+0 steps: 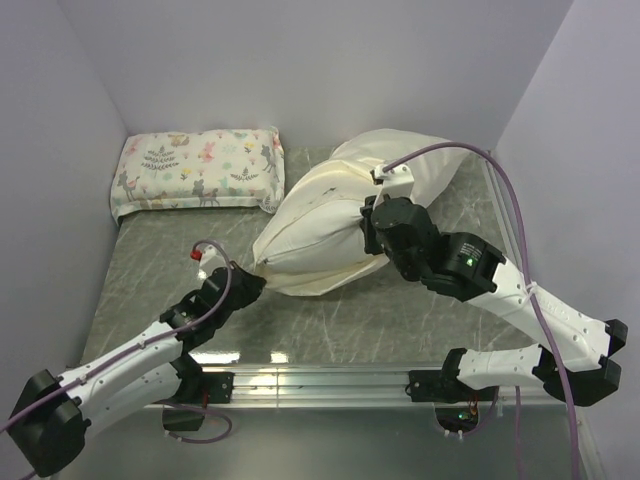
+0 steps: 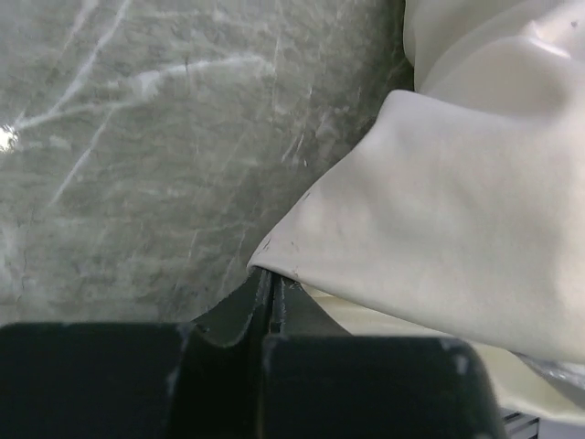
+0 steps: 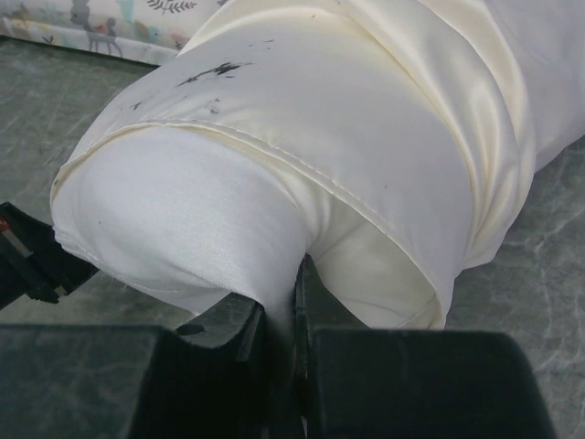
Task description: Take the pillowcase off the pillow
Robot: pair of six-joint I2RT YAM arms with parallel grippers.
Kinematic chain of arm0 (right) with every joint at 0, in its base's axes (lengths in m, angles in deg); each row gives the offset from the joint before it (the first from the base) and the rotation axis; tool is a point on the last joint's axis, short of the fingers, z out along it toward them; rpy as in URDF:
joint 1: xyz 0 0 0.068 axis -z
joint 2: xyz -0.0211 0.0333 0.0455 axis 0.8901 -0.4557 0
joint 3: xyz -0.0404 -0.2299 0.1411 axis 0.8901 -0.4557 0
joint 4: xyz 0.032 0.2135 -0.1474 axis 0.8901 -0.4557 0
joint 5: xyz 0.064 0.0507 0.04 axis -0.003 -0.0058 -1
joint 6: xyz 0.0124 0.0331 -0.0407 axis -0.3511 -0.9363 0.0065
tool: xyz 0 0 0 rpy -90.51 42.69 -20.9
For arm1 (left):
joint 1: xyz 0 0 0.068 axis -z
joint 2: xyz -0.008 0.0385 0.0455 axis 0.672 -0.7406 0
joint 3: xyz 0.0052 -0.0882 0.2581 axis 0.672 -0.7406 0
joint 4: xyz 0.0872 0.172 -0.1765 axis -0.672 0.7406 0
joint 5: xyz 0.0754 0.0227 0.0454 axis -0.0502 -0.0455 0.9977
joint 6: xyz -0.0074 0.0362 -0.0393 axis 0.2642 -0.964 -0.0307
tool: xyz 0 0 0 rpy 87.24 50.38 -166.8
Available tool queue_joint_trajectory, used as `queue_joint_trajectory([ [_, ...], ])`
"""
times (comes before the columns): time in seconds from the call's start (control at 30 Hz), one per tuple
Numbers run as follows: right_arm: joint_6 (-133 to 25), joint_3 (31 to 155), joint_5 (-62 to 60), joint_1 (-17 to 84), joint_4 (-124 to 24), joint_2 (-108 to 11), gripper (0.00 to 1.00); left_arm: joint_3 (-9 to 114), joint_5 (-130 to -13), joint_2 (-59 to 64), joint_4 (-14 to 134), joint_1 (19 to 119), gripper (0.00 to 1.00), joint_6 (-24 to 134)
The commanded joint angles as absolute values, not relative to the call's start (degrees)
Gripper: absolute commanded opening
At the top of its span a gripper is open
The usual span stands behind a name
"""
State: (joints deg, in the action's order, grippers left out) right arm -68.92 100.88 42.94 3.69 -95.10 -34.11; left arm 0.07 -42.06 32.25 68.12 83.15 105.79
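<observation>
Observed: left jaws closed on pillowcase (image 2: 430, 210) corner; right jaws gripping pillow (image 3: 183, 219) at exposed white end (cover partly off).

We see a cream pillowcase (image 3: 384, 119) with a few black smudges near its hem. The plain pillow (image 3: 174, 219) is a brighter white. The smaller pillow (image 1: 195, 170) is off-white, printed with leaves, flowers and little animals in green, pink, yellow and grey. The bench (image 1: 400, 310) is grey-green marble with pale veins. The left pincer (image 2: 272, 283) and right pincer (image 3: 294, 283) are black. The left arm (image 1: 120, 375) and right arm (image 1: 560, 320) are white with black joints. The walls (image 1: 300, 60) are pale lilac.
</observation>
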Motion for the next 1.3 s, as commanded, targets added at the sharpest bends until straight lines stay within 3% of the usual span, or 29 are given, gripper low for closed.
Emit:
queue_joint_trajectory([
  [0.0,-70.2,102.6,43.8,4.5,-88.4,-29.5,0.00,-1.5,-44.7,31.6,62.4,79.4,0.03,104.4],
  [0.23,-73.7,87.0,32.9,4.5,-86.5,-15.8,0.00,4.4,-53.4,26.0,53.1,67.2,0.01,98.8],
  [0.43,-76.7,72.5,26.2,4.4,-87.4,-3.2,0.00,10.2,-52.9,28.1,57.2,63.8,0.07,96.0],
  [0.67,-77.7,66.2,22.1,4.5,-87.5,2.1,0.00,14.6,-52.4,27.1,58.8,62.8,0.11,94.8],
  [1.07,-76.1,63.6,16.0,2.9,-85.1,0.0,0.00,27.1,-59.4,15.4,54.7,62.6,0.49,89.6],
  [1.2,-76.1,64.3,17.7,0.5,-84.6,-3.7,0.00,33.2,-65.8,7.7,53.9,62.3,0.57,85.3],
  [1.27,-77.0,64.6,18.3,-1.4,-83.4,-5.1,0.00,35.6,-71.1,2.6,52.8,62.3,0.55,84.2],
])
